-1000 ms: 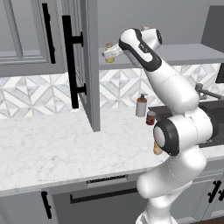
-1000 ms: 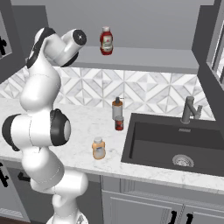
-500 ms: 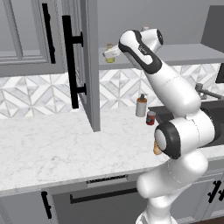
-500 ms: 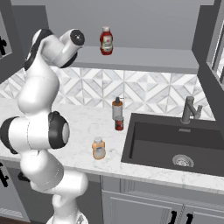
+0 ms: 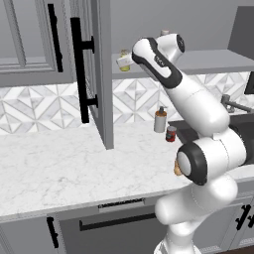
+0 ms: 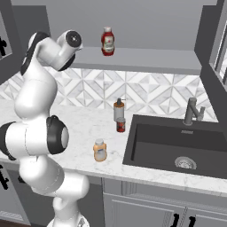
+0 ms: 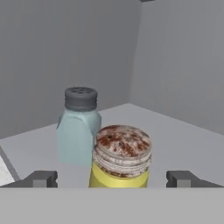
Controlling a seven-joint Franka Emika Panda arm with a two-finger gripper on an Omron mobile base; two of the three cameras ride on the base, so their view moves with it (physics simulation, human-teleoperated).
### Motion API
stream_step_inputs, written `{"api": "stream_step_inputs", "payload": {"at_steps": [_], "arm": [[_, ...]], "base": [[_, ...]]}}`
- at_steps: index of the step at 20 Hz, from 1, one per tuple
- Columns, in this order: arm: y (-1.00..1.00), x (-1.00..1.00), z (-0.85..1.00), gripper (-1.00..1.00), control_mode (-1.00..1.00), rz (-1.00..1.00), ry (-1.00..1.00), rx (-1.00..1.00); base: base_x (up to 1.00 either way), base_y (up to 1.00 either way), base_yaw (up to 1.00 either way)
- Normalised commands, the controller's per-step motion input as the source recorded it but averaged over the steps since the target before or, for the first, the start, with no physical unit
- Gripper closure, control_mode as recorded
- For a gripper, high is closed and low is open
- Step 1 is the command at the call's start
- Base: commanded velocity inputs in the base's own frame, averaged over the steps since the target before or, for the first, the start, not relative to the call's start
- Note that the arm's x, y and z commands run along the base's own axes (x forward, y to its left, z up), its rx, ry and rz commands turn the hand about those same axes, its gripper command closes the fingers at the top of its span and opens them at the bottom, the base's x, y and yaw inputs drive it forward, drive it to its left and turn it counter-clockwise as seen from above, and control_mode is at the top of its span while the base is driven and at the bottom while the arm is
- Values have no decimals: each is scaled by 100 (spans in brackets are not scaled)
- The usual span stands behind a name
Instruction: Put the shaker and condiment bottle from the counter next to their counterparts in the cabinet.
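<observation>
The yellow-green shaker [image 7: 119, 159] with its speckled tan cap stands on the grey cabinet shelf [image 7: 179, 131], right beside a pale blue shaker [image 7: 78, 127] with a dark cap. My gripper [image 7: 113, 178] is open, its fingertips [image 7: 41, 178] well apart on either side of the yellow-green shaker with a gap on each side. From the left base camera, the gripper [image 5: 120, 60] sits at the shelf's left end, just past the open door. The orange condiment bottle [image 6: 100, 150] stands on the marble counter [image 6: 80, 133] near its front edge. A red bottle [image 6: 107, 41] stands further along the shelf.
The open cabinet door [image 5: 101, 74] with its black bar handle [image 5: 82, 74] hangs close to the left of the arm. A beige pump dispenser [image 6: 118, 110] and a small red can [image 6: 120, 124] stand beside the dark sink [image 6: 177, 146] with its faucet [image 6: 191, 111].
The hand has shifted only very slightly. The shaker stays at the same spot on the shelf.
</observation>
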Motion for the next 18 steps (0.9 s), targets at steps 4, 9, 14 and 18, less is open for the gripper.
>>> {"api": "stream_step_inputs", "payload": {"at_steps": [4,9,14,18], "arm": [[0,-14,8,-100,-100,-7,0,0],[-10,-27,8,-100,-100,-8,0,0],[-24,-35,5,-100,-100,-8,0,0],[-33,-49,3,-100,-100,-9,0,0]], "base": [[0,0,0],[0,0,0],[0,0,0],[0,0,0]]}}
